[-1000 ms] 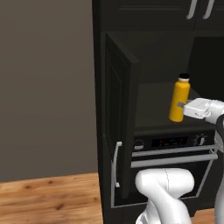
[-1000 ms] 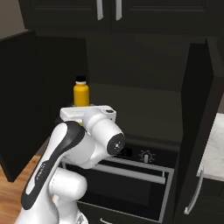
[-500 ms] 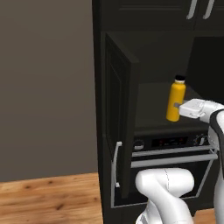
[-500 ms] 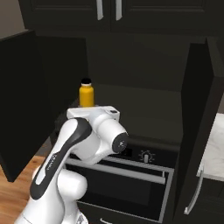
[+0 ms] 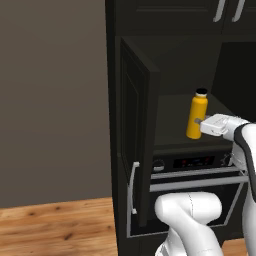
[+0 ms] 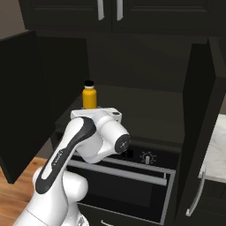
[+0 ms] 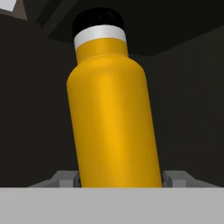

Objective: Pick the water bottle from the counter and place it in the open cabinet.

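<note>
Nearest, low in both base views: white Franka arm with dark joints [image 6: 84, 145], bending up in front of a black built-in oven with a silver bar handle [image 6: 128, 173] and a row of knobs and a small display [image 5: 192, 162].

At arm's end, two-finger gripper [image 5: 199, 121] pointing level into the tall matte-black cabinet [image 5: 150, 60]. In the hand view, grey fingertips [image 7: 65, 178] flanking the base of the small yellow-orange cylindrical water bottle with pale neck and black screw cap [image 7: 111, 113], one on each side, pressed against its wall: clenched on the bottle low on its body.

Bottle [image 5: 196, 116] upright, or very slightly leaning in the hand view, inside the open boxy compartment above the oven, over the dark shelf floor [image 6: 145, 103] near its front edge and toward its left side as the right base view shows [image 6: 89, 96]. Cannot tell whether the bottle's foot touches the shelf, the wrist hiding it.

Framed panel doors swung wide: left door [image 5: 135, 150] with a silver bar handle low on its edge, right door [image 6: 196, 132] standing open at the other side. Beyond the right door, a strip of light marbled surface [image 6: 217, 152]. Farther up, black cupboards with silver bar handles [image 6: 108, 9]. At far left, plain grey-brown wall [image 5: 50, 100] and wooden plank floor [image 5: 55, 230].
</note>
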Robot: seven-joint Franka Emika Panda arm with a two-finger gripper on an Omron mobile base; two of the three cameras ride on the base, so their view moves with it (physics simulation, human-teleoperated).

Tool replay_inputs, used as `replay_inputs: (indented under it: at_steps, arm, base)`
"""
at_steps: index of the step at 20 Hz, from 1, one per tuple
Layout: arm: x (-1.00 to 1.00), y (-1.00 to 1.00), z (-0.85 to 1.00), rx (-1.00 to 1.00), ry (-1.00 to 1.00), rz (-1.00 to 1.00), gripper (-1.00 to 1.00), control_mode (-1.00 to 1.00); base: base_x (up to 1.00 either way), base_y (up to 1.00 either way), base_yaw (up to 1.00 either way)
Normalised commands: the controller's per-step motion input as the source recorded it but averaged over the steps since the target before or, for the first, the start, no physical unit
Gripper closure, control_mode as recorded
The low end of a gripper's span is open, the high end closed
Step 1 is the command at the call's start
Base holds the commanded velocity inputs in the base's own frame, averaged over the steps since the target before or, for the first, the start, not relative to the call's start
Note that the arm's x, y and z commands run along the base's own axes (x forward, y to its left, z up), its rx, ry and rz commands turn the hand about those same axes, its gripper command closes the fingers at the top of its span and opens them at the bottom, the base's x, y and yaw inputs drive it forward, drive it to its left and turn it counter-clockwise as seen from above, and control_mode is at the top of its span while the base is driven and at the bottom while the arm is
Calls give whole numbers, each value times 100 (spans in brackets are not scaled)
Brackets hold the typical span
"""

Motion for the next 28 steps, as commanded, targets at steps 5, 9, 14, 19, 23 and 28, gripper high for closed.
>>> replay_inputs:
  at_steps: [5,9,14,19,23,28]
  arm:
    - [22,0,-14,0,0,0,100,-100]
    - [23,0,-17,0,0,-1,100,-100]
    - [21,0,-20,0,0,0,100,-100]
    - [27,0,-25,0,-1,0,100,-100]
    - [31,0,-28,0,0,-1,100,-100]
    - [32,0,-29,0,-1,-1,100,-100]
  base:
    - [0,0,0]
    - [0,0,0]
    - [0,0,0]
    - [0,0,0]
    - [0,0,0]
    - [0,0,0]
